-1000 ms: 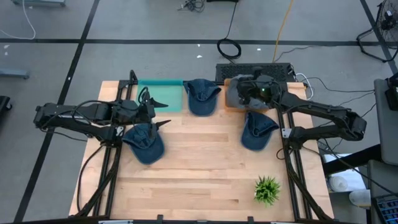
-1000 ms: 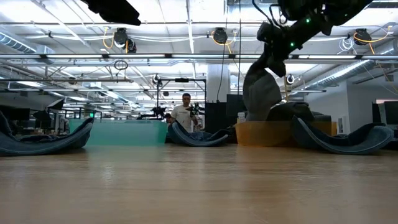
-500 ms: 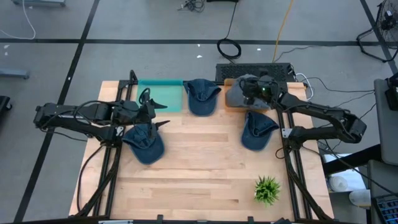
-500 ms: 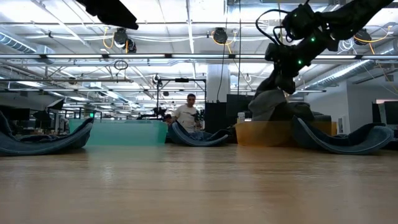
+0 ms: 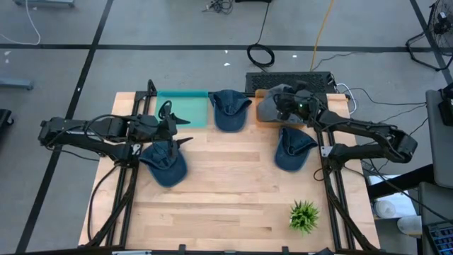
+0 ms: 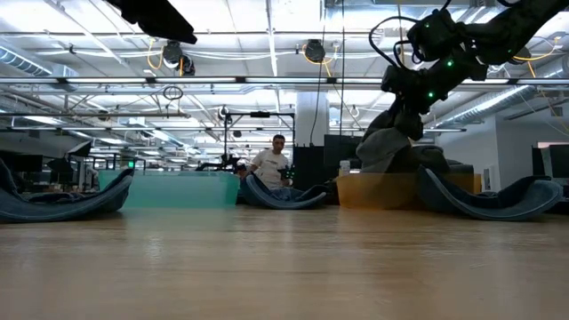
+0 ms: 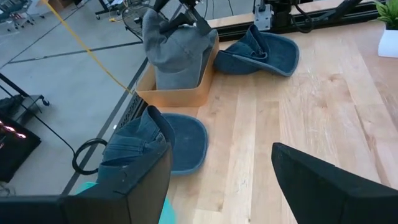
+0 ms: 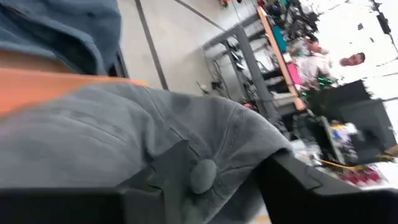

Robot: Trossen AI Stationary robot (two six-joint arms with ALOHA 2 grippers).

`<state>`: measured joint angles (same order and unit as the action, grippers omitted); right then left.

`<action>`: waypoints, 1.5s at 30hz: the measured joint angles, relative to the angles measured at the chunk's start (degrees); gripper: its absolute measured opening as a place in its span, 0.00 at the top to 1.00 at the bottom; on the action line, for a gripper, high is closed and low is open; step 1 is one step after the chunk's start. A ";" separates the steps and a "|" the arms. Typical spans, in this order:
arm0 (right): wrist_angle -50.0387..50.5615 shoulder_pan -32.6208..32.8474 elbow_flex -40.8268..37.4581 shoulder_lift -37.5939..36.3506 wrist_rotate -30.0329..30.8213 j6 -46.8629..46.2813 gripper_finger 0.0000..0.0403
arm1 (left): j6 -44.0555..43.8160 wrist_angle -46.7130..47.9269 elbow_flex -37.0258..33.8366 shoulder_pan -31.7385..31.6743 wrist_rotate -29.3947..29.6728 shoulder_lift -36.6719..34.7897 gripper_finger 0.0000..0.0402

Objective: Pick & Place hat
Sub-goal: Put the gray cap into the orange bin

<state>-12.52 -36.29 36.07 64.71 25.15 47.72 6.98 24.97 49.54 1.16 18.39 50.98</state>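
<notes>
I am releasing the grey hat [image 5: 271, 106] into the orange bin [image 7: 180, 94] at the far right of the surface [image 5: 233, 184]. My right end effector [image 5: 291, 106] is parting above it, apparently no longer gripping. Next I judge a clear lift away is needed.

Even, bright light falls from overhead onto the wooden surface [image 5: 233, 191], and shadows under the blue caps [image 5: 164, 163] are short and soft. At table height, ceiling lamps [image 6: 313, 51] glare white above the surface, and its near planks blur out of focus. The right wrist picture is smeared in part: the grey hat [image 8: 124, 143] is soft at the left, and the room past it is washed out to white at the upper right. The left wrist picture is sharp, with faint sheen on the planks.
</notes>
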 joint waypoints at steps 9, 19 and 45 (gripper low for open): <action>0.27 0.46 -0.02 -4.09 9.28 0.02 0.42 | 0.16 0.39 0.00 -0.02 -0.11 0.00 0.32; -5.28 6.46 -0.02 -4.81 9.01 -6.30 0.41 | 1.03 0.39 0.00 -0.02 2.69 0.00 0.36; -15.95 -4.42 0.02 12.21 -2.48 -33.93 0.48 | -1.52 0.53 0.00 -0.02 2.58 0.02 0.38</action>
<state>-28.46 -40.71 36.10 76.92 22.67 13.79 5.45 25.51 49.54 1.15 20.97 51.00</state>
